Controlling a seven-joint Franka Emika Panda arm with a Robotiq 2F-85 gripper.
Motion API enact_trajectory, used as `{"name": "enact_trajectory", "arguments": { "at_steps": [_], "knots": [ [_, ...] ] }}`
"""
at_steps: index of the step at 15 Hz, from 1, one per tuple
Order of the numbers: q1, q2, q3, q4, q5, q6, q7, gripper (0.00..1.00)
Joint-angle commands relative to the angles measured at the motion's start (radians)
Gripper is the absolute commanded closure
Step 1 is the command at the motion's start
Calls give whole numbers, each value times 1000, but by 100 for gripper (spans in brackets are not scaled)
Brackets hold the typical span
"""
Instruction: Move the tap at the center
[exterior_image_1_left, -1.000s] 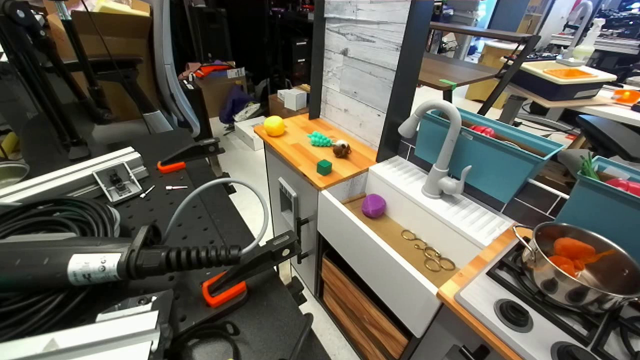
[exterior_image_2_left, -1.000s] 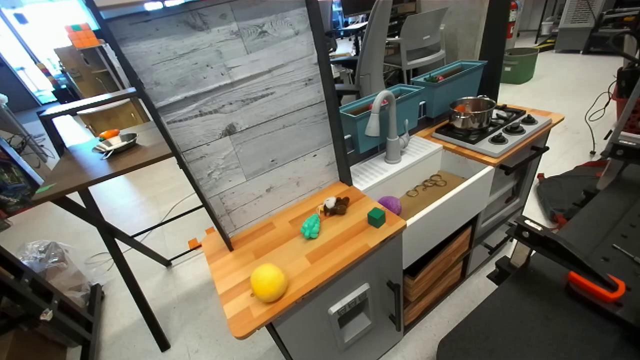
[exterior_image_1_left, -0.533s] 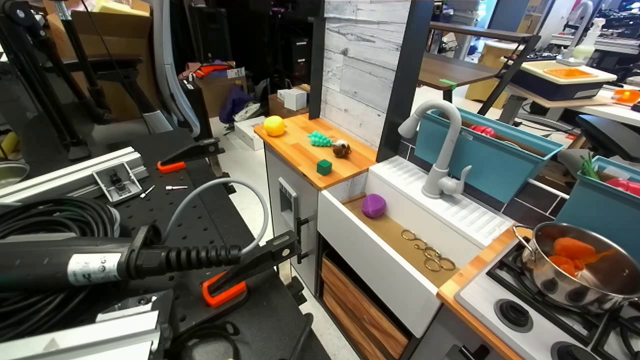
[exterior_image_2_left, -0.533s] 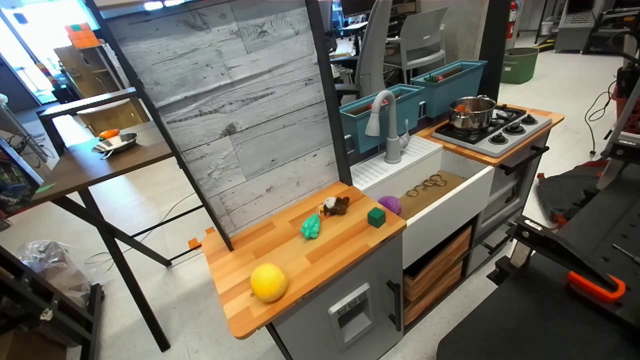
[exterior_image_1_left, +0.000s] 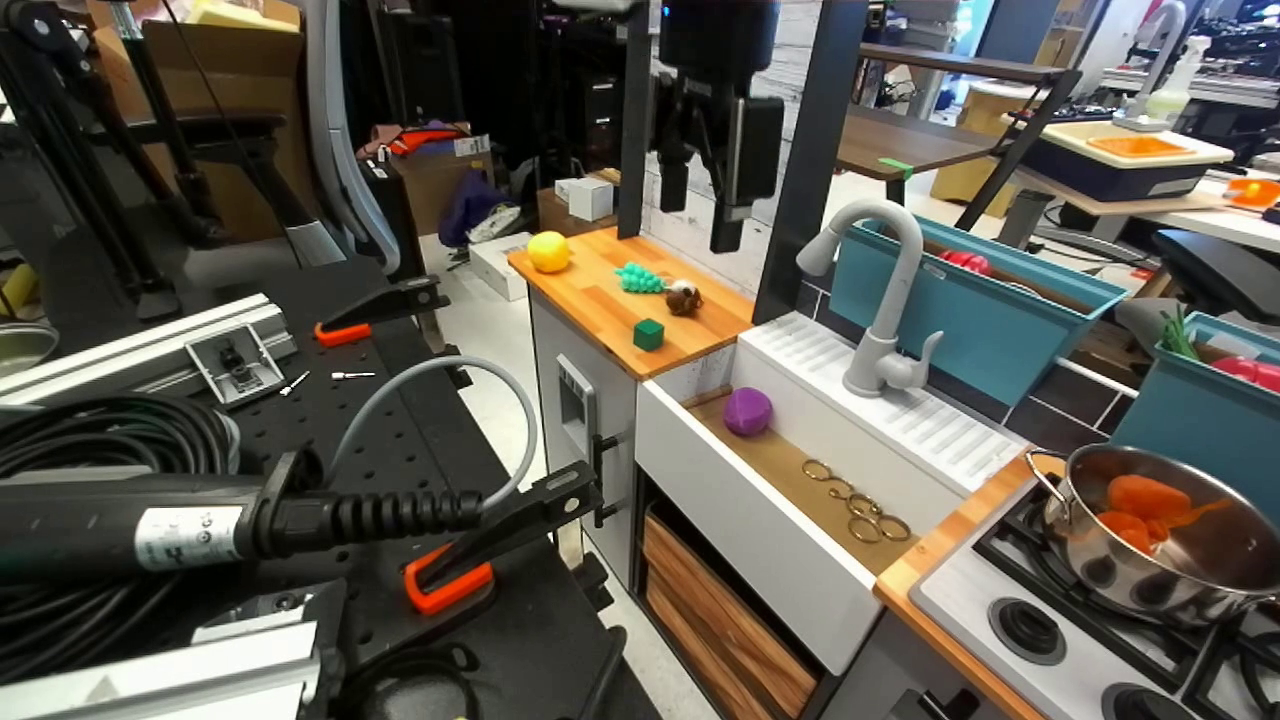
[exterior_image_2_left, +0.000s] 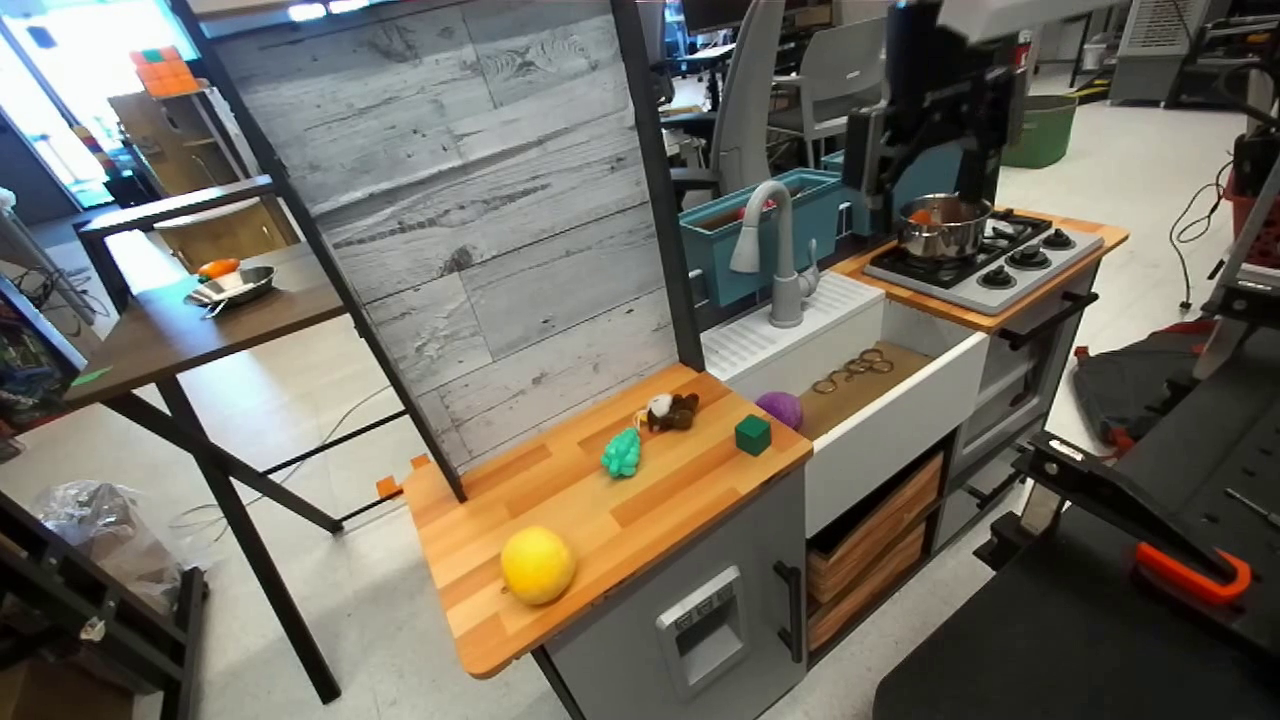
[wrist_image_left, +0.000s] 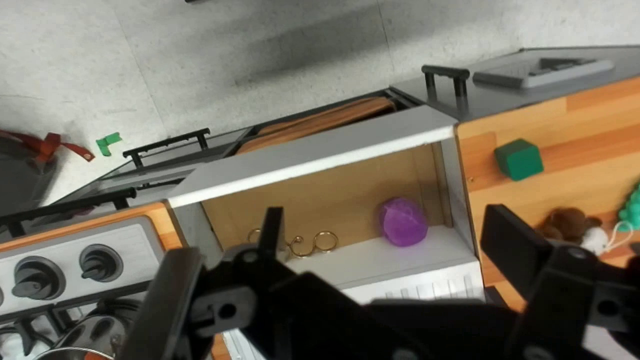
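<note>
Tap (exterior_image_1_left: 893, 300) stands on ledge (exterior_image_1_left: 930, 420) behind basin (exterior_image_1_left: 750, 530); spout (exterior_image_1_left: 818, 252) points toward wall panel (exterior_image_2_left: 460, 220). Your fingers (wrist_image_left: 512, 250): wide apart, nothing held. Rec.: lower to spout ht., panel side, clear of post (exterior_image_1_left: 808, 160); push slowly until spout is ctr'd.

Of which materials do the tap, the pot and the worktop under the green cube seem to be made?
Tap: likely moulded plastic, fairly matte; its even pale grey shows no mirror-like reflections, though painted metal is possible.
Pot: metal, probably polished steel; its shiny side carries dark reflections.
Worktop: smooth, wood or wood print; strips vary in tone.
</note>
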Motion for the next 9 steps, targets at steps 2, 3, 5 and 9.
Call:
{"name": "enact_trajectory", "arguments": {
  "at_steps": [2, 3, 5, 9],
  "knots": [
    [114, 256, -72, 241, 1, 138, 189, 0],
    [142, 299, -93, 284, 11, 167, 228, 0],
    [198, 369, -144, 355, 26, 211, 305, 0],
    [310, 463, -273, 430, 12, 328, 438, 0]
  ]
}}
